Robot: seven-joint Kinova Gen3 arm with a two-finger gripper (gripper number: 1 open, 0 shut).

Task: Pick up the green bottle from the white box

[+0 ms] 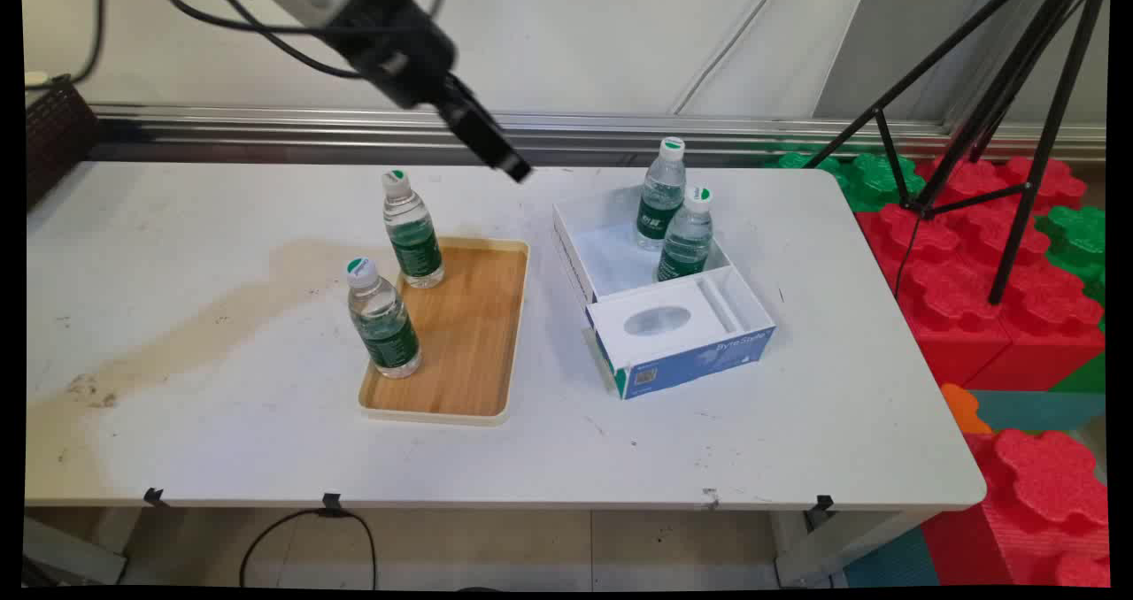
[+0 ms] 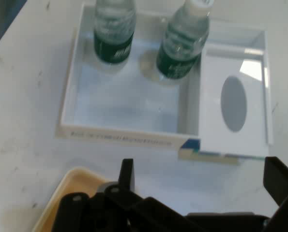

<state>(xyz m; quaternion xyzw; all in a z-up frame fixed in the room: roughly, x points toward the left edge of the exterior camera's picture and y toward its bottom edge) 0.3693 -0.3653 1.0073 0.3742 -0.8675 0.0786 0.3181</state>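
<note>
White bench [image 1: 221,441] with a tan shadow [image 1: 204,317] across its left side. Tray [image 1: 469,334]: light wood-grain floor, cream rim. Four clear bottles [image 1: 382,319] with dark green labels and white caps marked green. Box [image 1: 620,255]: white inside, with a blue front face [image 1: 699,359] lettered in white and a grey oval [image 1: 657,320] on its white insert. Black fingers [image 2: 127,173]. Red and green foam blocks [image 1: 1000,273] beside the bench; black tripod [image 1: 991,104]

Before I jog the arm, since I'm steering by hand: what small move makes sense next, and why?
Probably lower the gripper toward the white box. It hangs open and empty above the table, between the wooden tray and the box, with the box's two bottles ahead in the hand view.
</note>
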